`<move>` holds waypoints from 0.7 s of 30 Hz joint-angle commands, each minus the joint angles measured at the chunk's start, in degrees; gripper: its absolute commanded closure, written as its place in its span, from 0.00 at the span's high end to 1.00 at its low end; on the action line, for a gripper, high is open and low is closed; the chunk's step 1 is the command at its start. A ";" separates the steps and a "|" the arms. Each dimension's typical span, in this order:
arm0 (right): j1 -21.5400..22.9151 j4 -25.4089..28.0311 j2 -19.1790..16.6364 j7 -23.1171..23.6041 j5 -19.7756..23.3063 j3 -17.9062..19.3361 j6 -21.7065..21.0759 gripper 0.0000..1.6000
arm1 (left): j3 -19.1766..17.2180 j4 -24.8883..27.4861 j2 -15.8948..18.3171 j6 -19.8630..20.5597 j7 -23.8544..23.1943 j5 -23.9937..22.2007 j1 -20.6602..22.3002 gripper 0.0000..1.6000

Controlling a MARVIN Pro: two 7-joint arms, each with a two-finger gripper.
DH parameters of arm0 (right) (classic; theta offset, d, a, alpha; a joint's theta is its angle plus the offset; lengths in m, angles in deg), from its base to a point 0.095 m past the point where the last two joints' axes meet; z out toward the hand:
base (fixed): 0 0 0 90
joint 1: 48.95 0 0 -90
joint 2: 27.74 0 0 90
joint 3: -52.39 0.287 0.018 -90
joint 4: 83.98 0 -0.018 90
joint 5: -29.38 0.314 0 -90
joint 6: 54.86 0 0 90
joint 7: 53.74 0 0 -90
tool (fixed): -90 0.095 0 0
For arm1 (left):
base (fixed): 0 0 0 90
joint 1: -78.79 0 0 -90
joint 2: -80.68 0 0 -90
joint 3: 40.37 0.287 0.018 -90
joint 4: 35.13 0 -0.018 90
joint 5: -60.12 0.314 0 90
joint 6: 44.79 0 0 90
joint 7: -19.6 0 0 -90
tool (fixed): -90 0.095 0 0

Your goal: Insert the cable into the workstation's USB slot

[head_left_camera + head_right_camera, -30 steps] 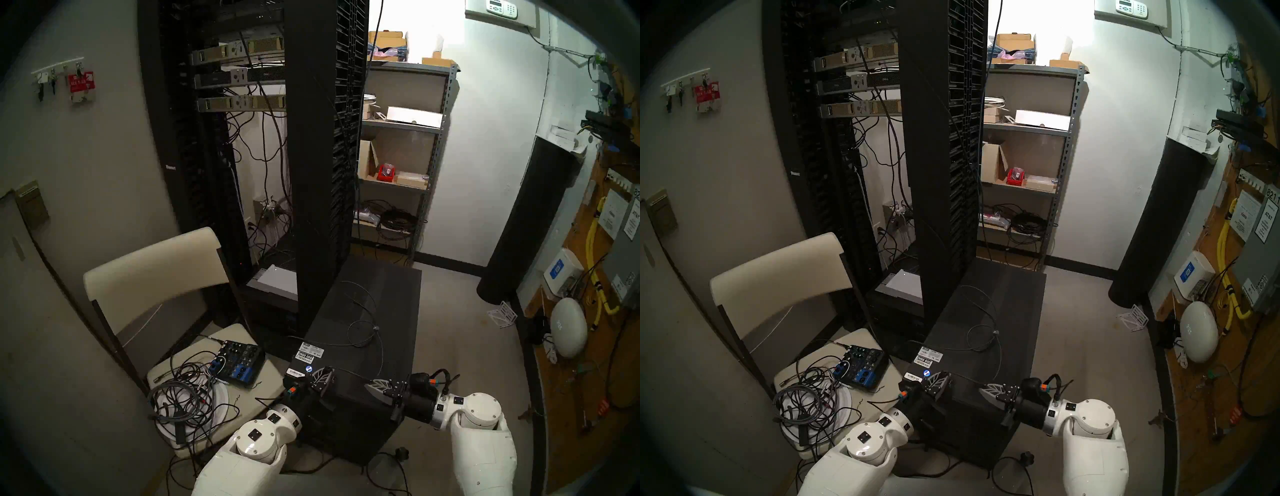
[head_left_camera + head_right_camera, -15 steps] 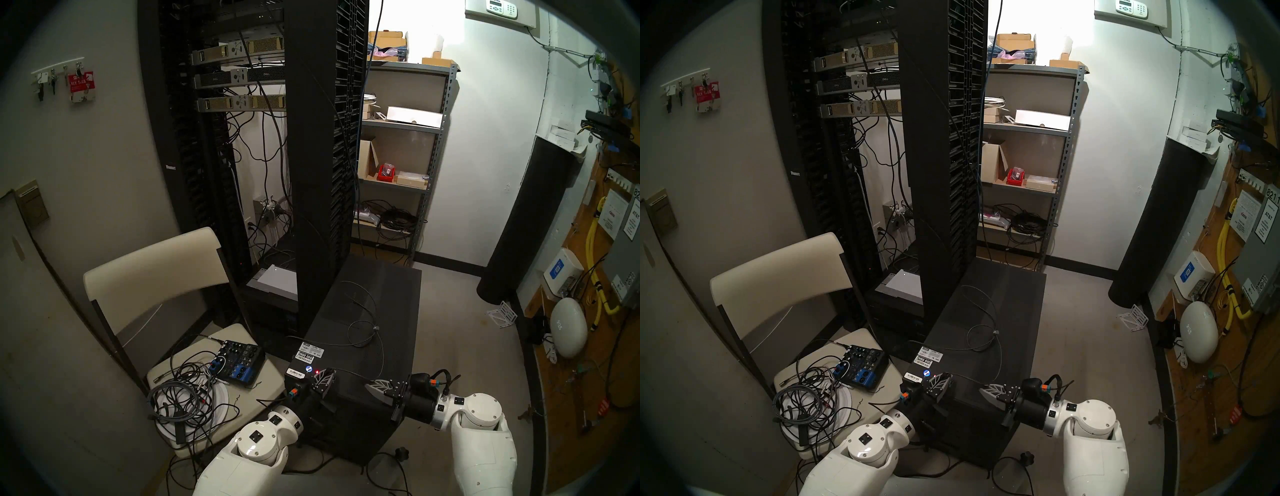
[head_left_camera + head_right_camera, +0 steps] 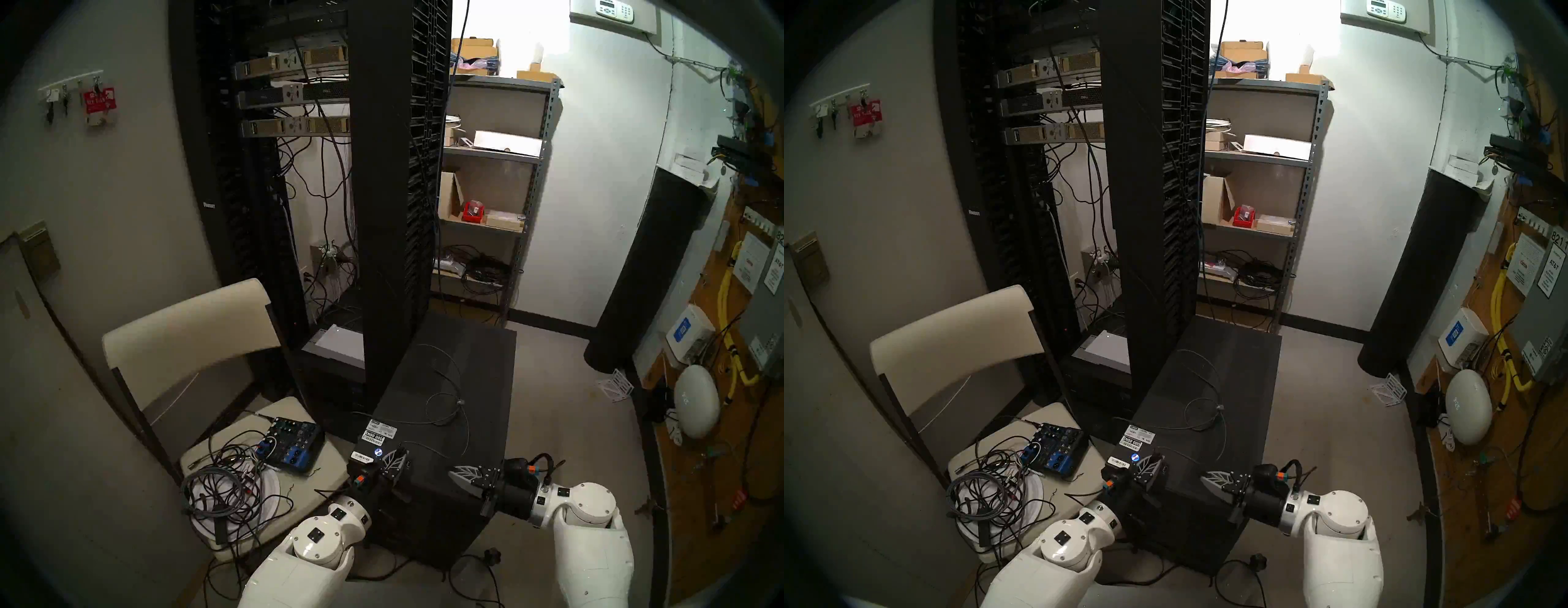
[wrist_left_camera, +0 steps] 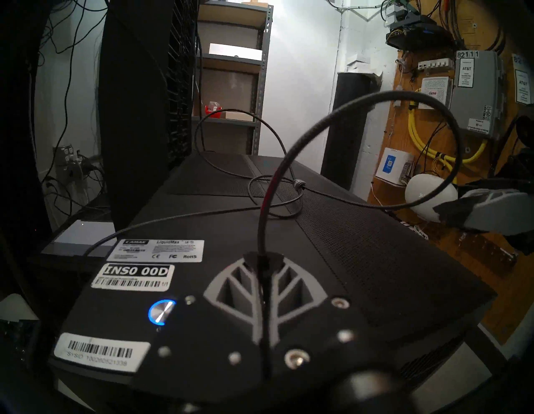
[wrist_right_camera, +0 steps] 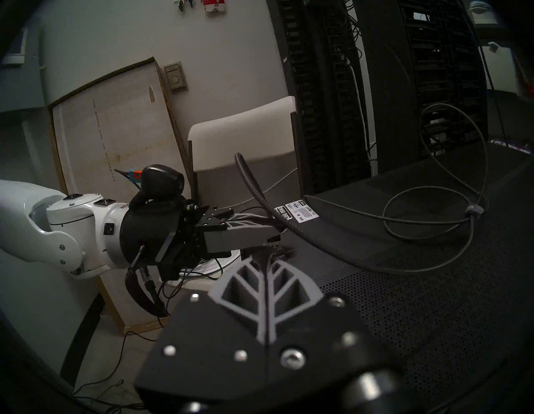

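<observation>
The workstation (image 3: 458,382) is a black tower with a mesh top, white stickers and a blue-lit button (image 4: 161,310). The thin grey cable (image 4: 346,110) loops over its top, with a small clip (image 5: 472,209) on the loop. My left gripper (image 3: 401,452) is shut on the cable just behind its silver plug (image 5: 274,242). The plug hangs just above a small silver-rimmed USB slot (image 5: 280,255) at the near end of the top. My right gripper (image 3: 453,472) hovers shut and empty over the front right of the top, apart from the cable.
To the left, a white chair (image 3: 191,331) carries an audio mixer (image 3: 292,443) and a heap of cords (image 3: 225,488). The tall black server rack (image 3: 390,212) stands right behind the workstation. A metal shelf (image 3: 492,191) and a black cylinder (image 3: 649,271) lie further right.
The left gripper has stayed in place with the plug. The cable stretch that ran to the right fingertip now arcs clear of it. The red light seen half a second ago is hidden.
</observation>
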 commanded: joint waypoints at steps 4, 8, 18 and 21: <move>0.15 0.89 0.35 0.02 0.14 -0.01 -0.08 0.00 | 0.21 1.55 0.08 1.17 -0.44 -0.49 -1.09 0.00; 0.21 0.78 0.35 0.22 0.16 0.18 -0.03 0.00 | 0.56 4.16 0.24 2.10 -0.19 -0.47 -2.20 0.00; 0.31 0.75 0.45 0.39 0.04 0.41 0.06 0.00 | 1.21 3.35 0.38 2.67 1.20 -0.27 -2.24 0.00; 0.33 0.78 0.47 0.50 -0.02 0.48 -0.01 0.00 | 0.83 0.20 -0.15 1.12 1.94 0.18 -1.16 0.00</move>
